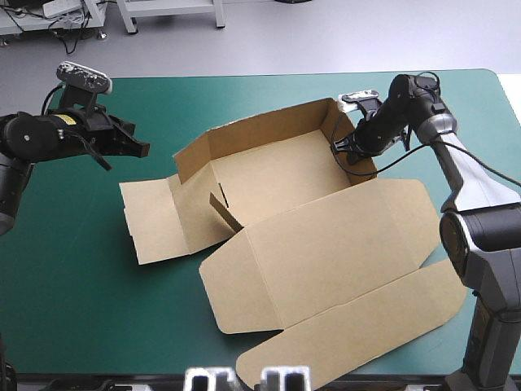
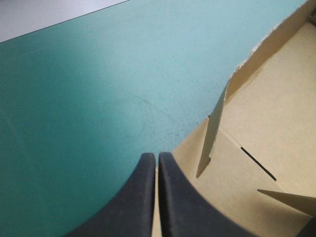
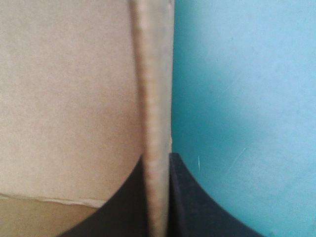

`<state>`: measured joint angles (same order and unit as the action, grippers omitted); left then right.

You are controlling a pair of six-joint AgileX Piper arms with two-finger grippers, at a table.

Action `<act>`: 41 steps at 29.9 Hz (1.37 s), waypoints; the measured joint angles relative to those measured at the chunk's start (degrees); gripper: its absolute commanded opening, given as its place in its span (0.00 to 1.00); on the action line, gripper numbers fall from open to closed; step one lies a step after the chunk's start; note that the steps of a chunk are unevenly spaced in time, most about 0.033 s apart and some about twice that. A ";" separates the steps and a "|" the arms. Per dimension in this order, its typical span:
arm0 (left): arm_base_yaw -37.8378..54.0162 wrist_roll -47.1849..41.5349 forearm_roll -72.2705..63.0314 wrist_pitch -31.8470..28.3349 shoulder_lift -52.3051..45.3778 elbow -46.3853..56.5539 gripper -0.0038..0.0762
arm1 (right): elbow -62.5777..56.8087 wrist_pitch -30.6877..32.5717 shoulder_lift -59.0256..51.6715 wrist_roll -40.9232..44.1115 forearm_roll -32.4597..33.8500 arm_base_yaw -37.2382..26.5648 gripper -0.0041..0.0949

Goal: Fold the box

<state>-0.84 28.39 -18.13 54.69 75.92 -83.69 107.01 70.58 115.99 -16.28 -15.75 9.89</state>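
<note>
Right wrist view: right fingers (image 3: 192, 207) pinch box (image 3: 154, 98) wall | left wrist: left fingers (image 2: 182, 207) touching

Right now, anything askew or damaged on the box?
No damage visible. The box is lopsided: far wall and right wall up, left side panel flat on the teal-green cover, a small tab leaning beside it.

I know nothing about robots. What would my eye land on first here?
The big brown box, half built in the middle of the teal-green table: walls raised at the far side, its lid lying flat toward the near edge. Next, the right gripper, shut on the box's right-hand wall toward the near corner. The left gripper hangs shut off to the box's left, apart from it.
</note>
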 measured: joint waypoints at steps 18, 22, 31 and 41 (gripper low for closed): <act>1.02 -11.67 12.86 -3.71 0.00 0.00 0.06 | 3.70 1.10 -23.06 -6.10 -3.53 -14.70 0.02; 4.47 -16.62 12.35 -7.32 0.00 0.00 0.06 | 3.76 1.10 -25.88 -7.05 -8.18 -18.86 0.02; 6.81 -6.17 -4.17 -7.73 0.59 0.00 0.06 | 3.76 1.10 -26.47 -11.14 -19.66 -19.40 0.02; 6.86 19.35 -38.14 3.10 3.92 0.00 0.06 | 3.76 1.10 -26.36 -13.33 -22.10 -19.40 0.02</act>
<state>6.02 47.74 -56.27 57.80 79.84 -83.69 110.77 71.69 89.63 -29.62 -37.85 -9.51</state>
